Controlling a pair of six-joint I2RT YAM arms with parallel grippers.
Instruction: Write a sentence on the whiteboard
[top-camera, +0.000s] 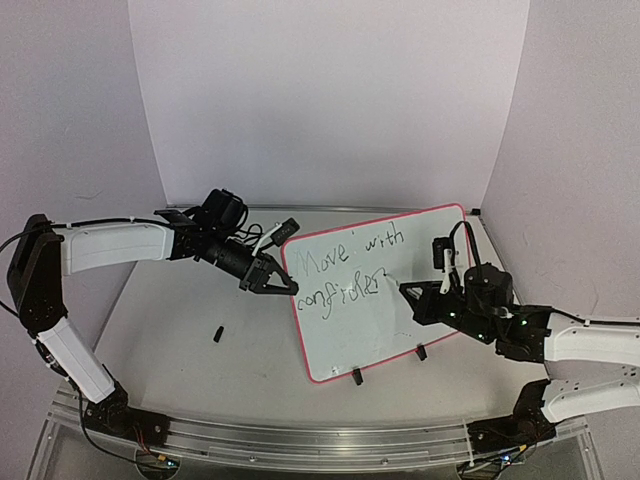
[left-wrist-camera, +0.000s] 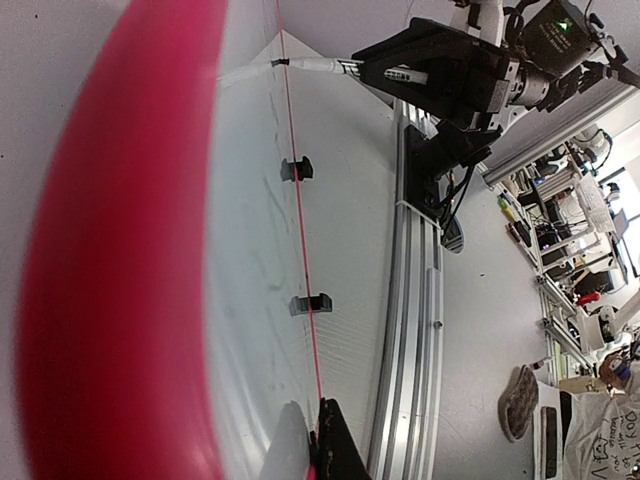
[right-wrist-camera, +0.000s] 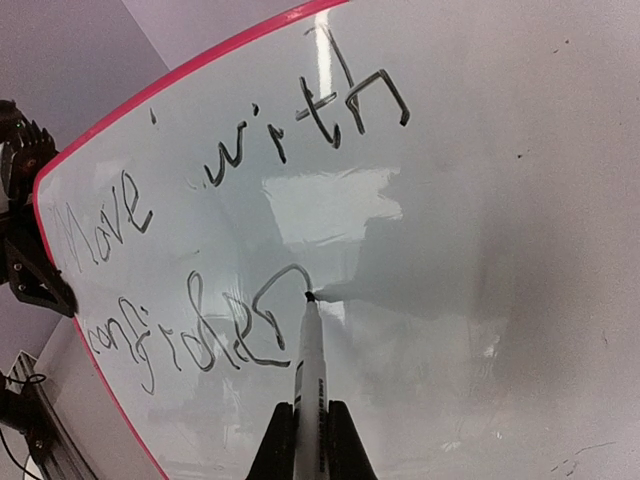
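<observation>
On the counter, the whiteboard stands on its clip feet; left fingers seemingly pinch its left rim, right fingers clamp a marker, tip touching the end of the sentence.

pale lilac walls, grey tabletop, cluttered shelving

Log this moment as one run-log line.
left gripper: shut on whiteboard edge | right gripper: shut on marker | marker tip: touching board at second row's end | sentence: two rows written
</observation>
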